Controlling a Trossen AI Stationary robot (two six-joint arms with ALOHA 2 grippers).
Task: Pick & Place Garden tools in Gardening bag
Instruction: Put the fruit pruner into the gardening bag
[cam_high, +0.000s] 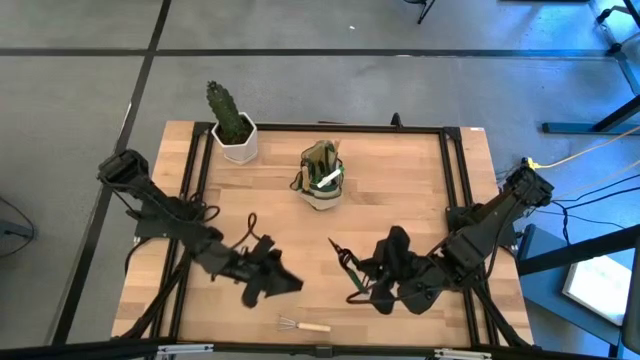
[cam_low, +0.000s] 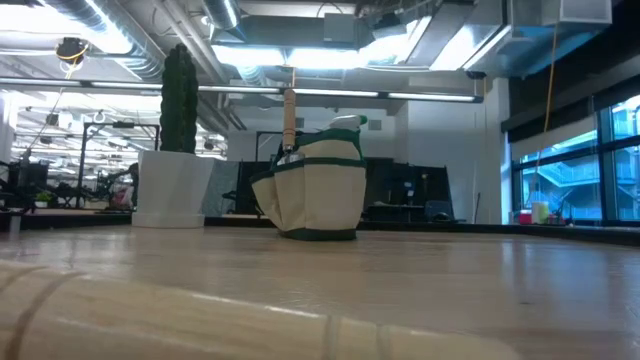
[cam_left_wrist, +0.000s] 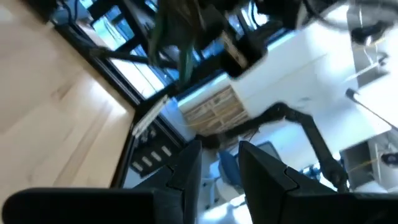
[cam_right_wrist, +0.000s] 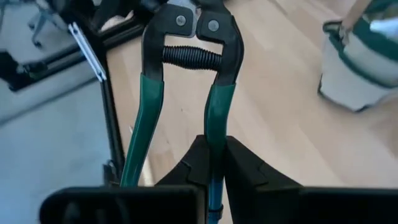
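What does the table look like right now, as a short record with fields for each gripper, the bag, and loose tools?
right gripper: shut on one green handle of the pruning shears, near the table's front
left gripper: empty, front left of table
gardening bag: upright at table's rear centre, tools already inside
wire rake: loose at front edge
cactus pot: rear left

Both arms reach inward, well above the table, the right hand (cam_right_wrist: 214, 163) clamped shut, the left hand (cam_left_wrist: 219, 163) slightly parted

- Shears (cam_right_wrist: 186, 93): green handles, black pivot and spring.
- Bag (cam_low: 320, 190): cream with green trim (dark base band).
- Cactus pot (cam_high: 238, 143): white.
- Table (cam_high: 400, 200): pale wood.
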